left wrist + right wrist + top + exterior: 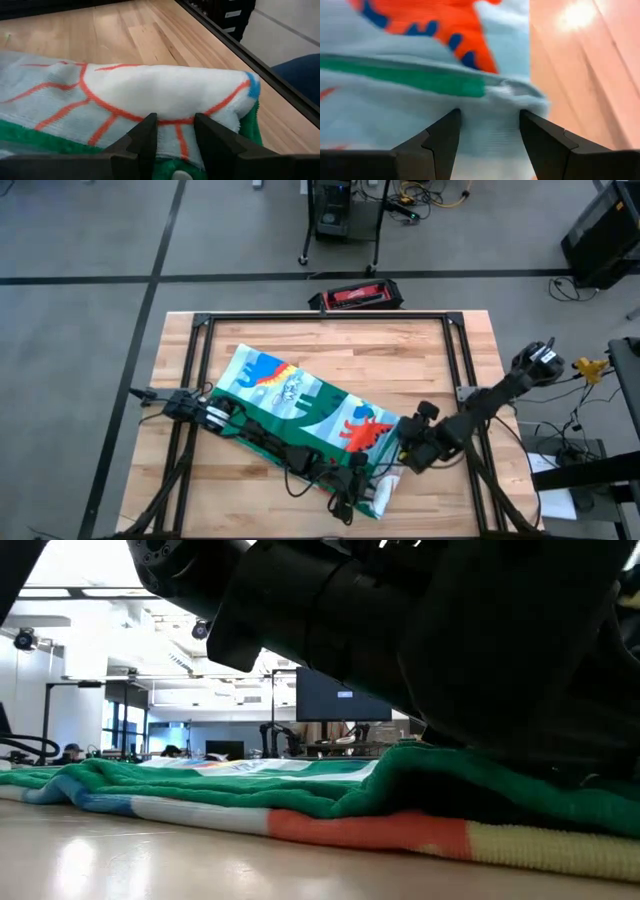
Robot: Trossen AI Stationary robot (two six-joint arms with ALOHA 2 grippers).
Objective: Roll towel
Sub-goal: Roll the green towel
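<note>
Wrist views show us both grippers part open at the cloth: the left gripper [175, 132] is at a fold of the towel [300, 405], the right gripper [489, 131] is near its edge. We see the towel lying diagonally on the table [330, 345], 2 arms at its near end.

— What's behind the counter [330, 345]?
— A red and black case [356, 297] on the grey floor [90, 250], just past the far edge. Farther back, a wheeled cart [345, 215] with cables.
— And across the room?
— A dark monitor [340, 700] under ceiling lights, and desks beneath it.
</note>
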